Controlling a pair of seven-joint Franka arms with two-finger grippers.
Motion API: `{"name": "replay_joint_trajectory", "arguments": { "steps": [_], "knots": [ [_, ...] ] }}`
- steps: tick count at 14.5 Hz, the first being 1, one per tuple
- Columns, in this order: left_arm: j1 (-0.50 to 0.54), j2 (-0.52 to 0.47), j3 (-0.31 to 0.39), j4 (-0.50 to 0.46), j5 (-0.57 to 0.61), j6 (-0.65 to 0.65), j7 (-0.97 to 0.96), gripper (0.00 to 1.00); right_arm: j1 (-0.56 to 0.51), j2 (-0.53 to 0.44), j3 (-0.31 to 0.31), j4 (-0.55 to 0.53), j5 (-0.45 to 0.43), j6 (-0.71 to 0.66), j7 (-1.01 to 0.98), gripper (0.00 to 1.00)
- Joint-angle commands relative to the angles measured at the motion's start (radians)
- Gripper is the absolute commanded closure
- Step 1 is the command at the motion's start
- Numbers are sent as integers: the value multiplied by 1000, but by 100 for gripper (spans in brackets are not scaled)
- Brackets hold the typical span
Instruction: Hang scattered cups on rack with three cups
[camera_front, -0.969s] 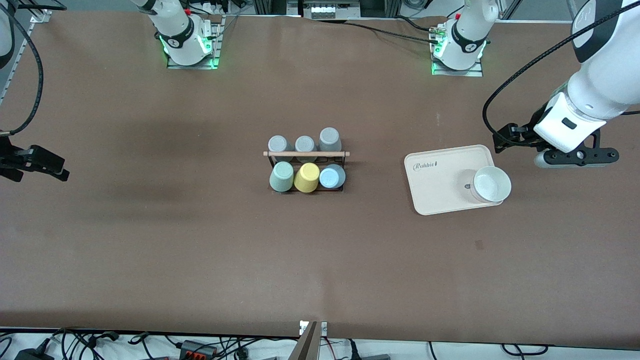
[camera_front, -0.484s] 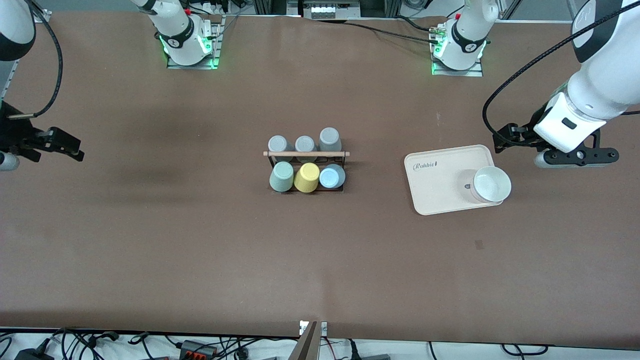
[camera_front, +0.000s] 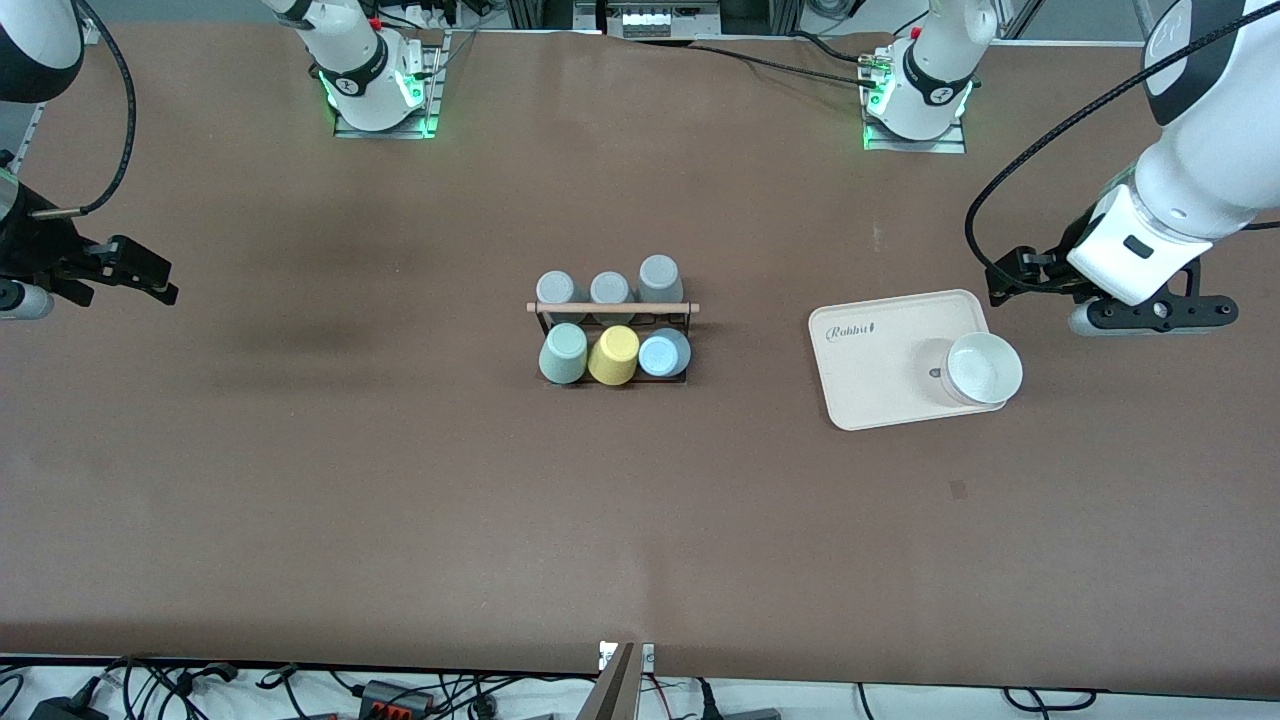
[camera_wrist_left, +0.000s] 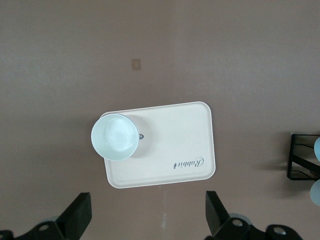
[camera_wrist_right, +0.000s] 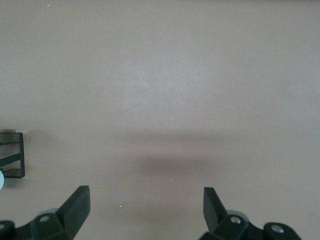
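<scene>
The black wire rack (camera_front: 685, 345) with a wooden rod (camera_front: 612, 307) stands mid-table. On its row nearer the front camera sit the mint-green cup (camera_front: 563, 353), a yellow cup (camera_front: 613, 355) and the light blue cup (camera_front: 663, 352). Three grey cups (camera_front: 610, 287) fill the farther row. My left gripper (camera_front: 1150, 312) hangs open and empty beside the cream tray, its fingers wide apart in the left wrist view (camera_wrist_left: 146, 210). My right gripper (camera_front: 20, 295) is open and empty over bare table at the right arm's end, as the right wrist view (camera_wrist_right: 145, 200) shows.
A cream tray (camera_front: 880, 360) lies toward the left arm's end, with a white bowl (camera_front: 983, 368) on its corner; both show in the left wrist view, tray (camera_wrist_left: 175, 150) and bowl (camera_wrist_left: 115, 136). A corner of the rack (camera_wrist_right: 12, 155) shows in the right wrist view.
My right gripper has moved toward the robots' bases and slightly toward the rack. The left arm, the cups and the tray have not moved.
</scene>
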Motion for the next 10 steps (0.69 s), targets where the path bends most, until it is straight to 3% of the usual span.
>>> {"name": "replay_joint_trajectory", "arguments": {
  "steps": [1,7,10],
  "knots": [
    [10,-18,1,-7,-22,-8,30,0,-5,-23,12,-12,-9,-18,10,0],
    [10,-18,1,-7,-22,-8,30,0,-27,-25,17,-12,-3,-2,16,0],
    [10,-18,1,-7,-22,-8,30,0,-88,-25,94,-10,-6,4,16,0]
  ]
}}
